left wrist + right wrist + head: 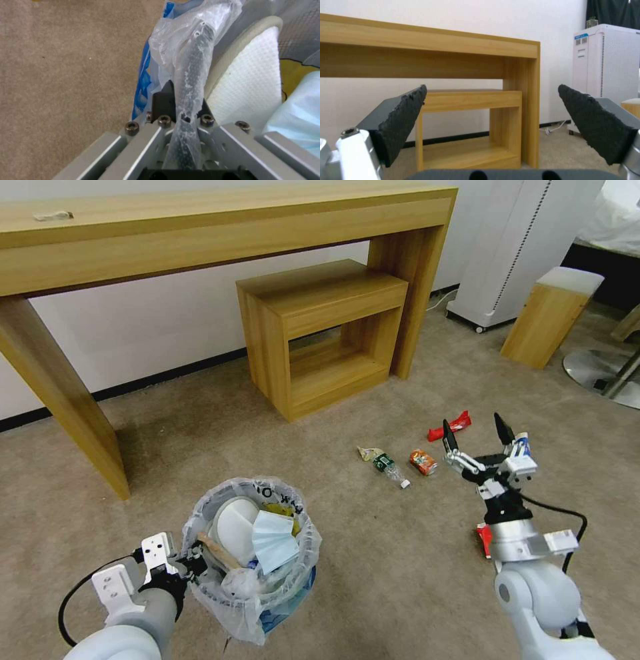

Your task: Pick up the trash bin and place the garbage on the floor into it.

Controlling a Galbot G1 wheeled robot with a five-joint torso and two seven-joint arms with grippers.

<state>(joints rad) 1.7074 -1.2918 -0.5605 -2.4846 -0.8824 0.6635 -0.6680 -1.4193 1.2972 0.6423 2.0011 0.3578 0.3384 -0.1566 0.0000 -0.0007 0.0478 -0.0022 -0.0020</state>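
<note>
Left gripper (193, 565) pinches the trash bin (253, 563) rim through its slippery liner, low left. Right gripper (477, 437) hangs spread wide, empty, above the floor (373, 553). Crushed can (423, 462): light, probably stiff; grasp across its sides.

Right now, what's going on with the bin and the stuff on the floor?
The left gripper is clamped on the rim of the trash bin, which already holds a white slipper, a face mask and a wooden stick. The right gripper is open, holding nothing, above the carpet near the remaining litter: a plastic bottle, a crushed can and a red wrapper.
</note>
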